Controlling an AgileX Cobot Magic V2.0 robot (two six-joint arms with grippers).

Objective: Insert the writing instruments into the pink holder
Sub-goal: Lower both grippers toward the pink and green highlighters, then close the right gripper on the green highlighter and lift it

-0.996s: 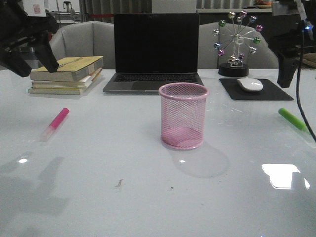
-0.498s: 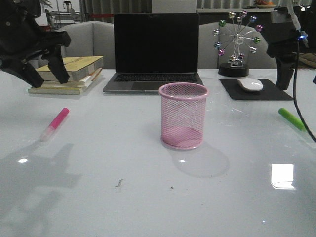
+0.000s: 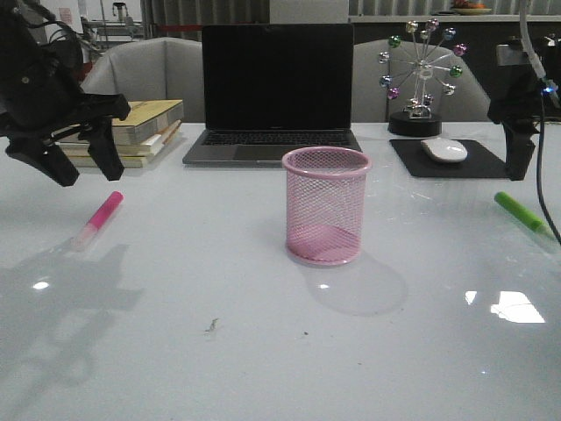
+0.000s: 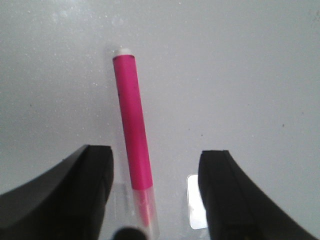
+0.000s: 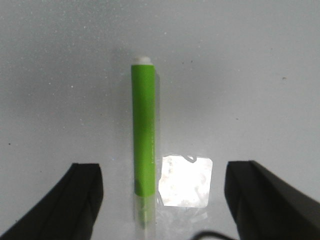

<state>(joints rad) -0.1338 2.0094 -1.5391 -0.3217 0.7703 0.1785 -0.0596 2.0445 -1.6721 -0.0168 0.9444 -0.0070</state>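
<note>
pink holder (image 3: pixel 325 205) upright mid-table (image 3: pixel 219 289), nothing visible inside | pink marker (image 3: pixel 98 220) at 9 o'clock, left claw (image 3: pixel 77 163) wide above | green marker (image 3: pixel 522 212) at 3 o'clock, right claw (image 5: pixel 165 200) wide above

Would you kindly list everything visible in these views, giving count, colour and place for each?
Round pink wire-mesh cup: one, pink, table centre, upright.
Bright pink highlighter marker: one, lying flat at left, below the left end effector.
Bright green highlighter marker: one, lying flat at right.
Open laptop: one, black screen, behind the cup.
Stacked books: a few, yellowish, rear left.
Computer mouse: one, white, on a black mouse pad, rear right.
Ferris-wheel ornament: one, coloured balls, behind the pad.
White table: one, glossy.
Left end effector: black, open, above the pink marker.
Right end effector: black, open, above the green marker.
</note>
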